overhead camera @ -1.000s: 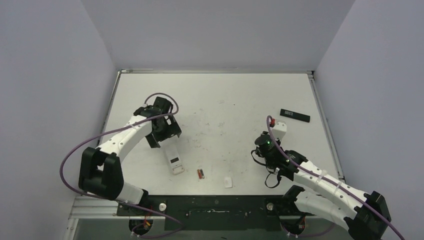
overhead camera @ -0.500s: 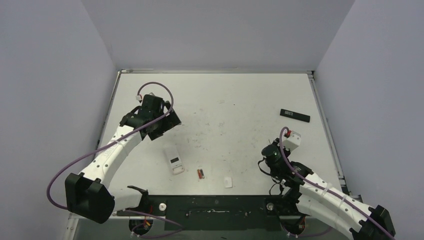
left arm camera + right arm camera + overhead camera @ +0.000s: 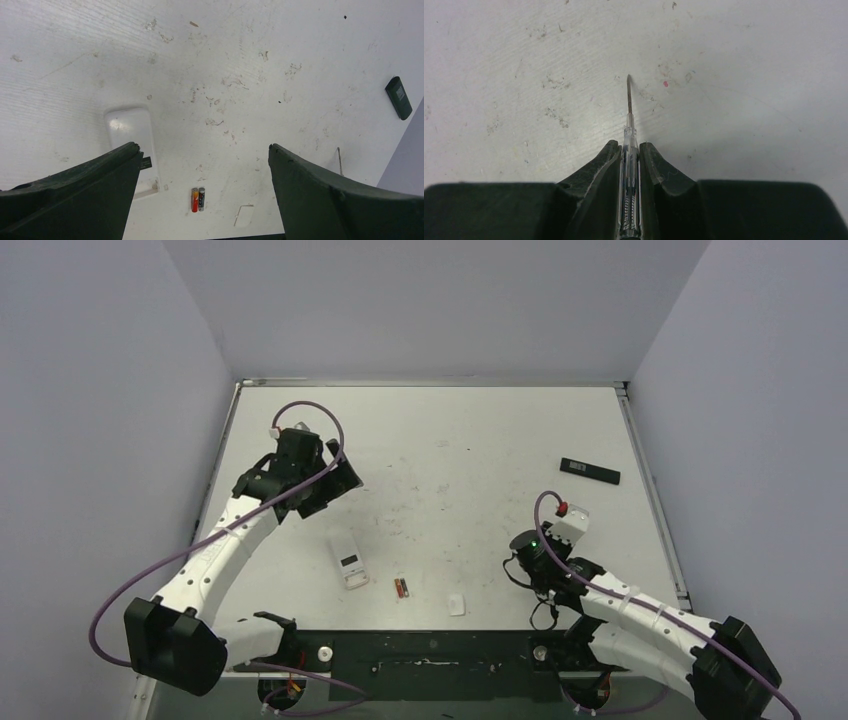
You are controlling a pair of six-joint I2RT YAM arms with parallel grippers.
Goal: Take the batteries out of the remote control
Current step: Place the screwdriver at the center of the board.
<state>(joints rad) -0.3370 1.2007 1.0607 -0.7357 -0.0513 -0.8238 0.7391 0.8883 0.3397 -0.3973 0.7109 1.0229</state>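
A white remote control lies flat near the table's front, left of centre; the left wrist view shows it partly behind the left finger. Two batteries, one reddish-orange and one dark, lie side by side on the table to its right. My left gripper hovers behind the remote, open wide with nothing between its fingers. My right gripper is at the right front, shut on a clear-handled screwdriver whose metal tip points at bare table.
A small white rounded plastic piece lies right of the batteries. A black slim rectangular object sits at the far right. The table is scuffed and walled on three sides.
The left arm has risen and moved slightly back, away from the white remote. The right arm has pulled toward the front edge, still gripping the screwdriver.
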